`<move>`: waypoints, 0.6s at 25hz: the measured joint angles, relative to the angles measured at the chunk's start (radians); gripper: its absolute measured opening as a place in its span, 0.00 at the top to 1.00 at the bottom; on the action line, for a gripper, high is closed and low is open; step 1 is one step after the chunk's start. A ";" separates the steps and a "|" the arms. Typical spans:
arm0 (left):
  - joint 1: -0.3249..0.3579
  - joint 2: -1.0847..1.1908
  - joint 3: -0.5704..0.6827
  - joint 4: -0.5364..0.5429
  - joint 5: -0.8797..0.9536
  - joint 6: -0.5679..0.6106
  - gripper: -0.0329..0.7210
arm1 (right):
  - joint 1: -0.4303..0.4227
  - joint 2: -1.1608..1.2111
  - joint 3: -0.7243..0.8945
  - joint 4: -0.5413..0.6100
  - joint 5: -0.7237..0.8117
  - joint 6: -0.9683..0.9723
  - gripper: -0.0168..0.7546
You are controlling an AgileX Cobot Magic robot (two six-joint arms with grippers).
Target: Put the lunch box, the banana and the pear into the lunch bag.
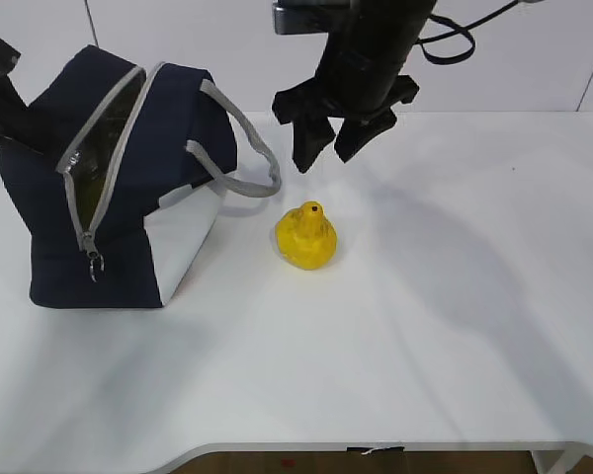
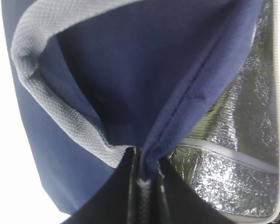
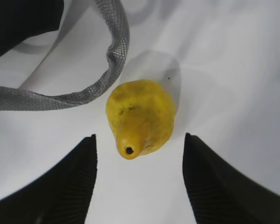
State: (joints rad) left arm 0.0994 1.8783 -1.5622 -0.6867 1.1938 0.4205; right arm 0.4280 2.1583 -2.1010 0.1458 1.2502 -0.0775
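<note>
Squat lumpy yellow pear [image 1: 306, 236] with dark stem spot sits upright on the smooth white table [image 1: 455, 326], just right of the boxy navy fabric lunch bag [image 1: 119, 188]. Bag has a white side panel, grey woven webbing handle [image 3: 113, 51] and crinkled silver foil lining [image 2: 233, 154]; zipper open. Right gripper [image 1: 332, 148] hangs above the pear, jaws spread wide, empty. Left gripper [image 2: 141, 179] is pinched closed on the bag's rim fabric.

Bright, even light overexposes the white table [image 1: 455, 326]; soft grey shadows fall right of the pear [image 1: 306, 237]. The wrist views' near edges look blurred.
</note>
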 joint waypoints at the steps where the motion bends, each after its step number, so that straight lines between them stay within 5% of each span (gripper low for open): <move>1: 0.000 0.000 0.000 0.000 0.000 0.000 0.94 | 0.002 0.008 0.000 0.000 0.000 0.000 0.36; 6: 0.000 0.000 0.000 0.000 0.000 0.000 0.94 | 0.008 0.040 0.000 0.002 -0.002 0.004 0.28; 15: 0.000 0.000 0.000 0.001 0.002 0.000 0.94 | 0.008 0.086 0.000 0.000 -0.006 0.006 0.27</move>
State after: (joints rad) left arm 0.0994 1.8783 -1.5622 -0.6860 1.1955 0.4205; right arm 0.4365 2.2445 -2.1010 0.1454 1.2443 -0.0714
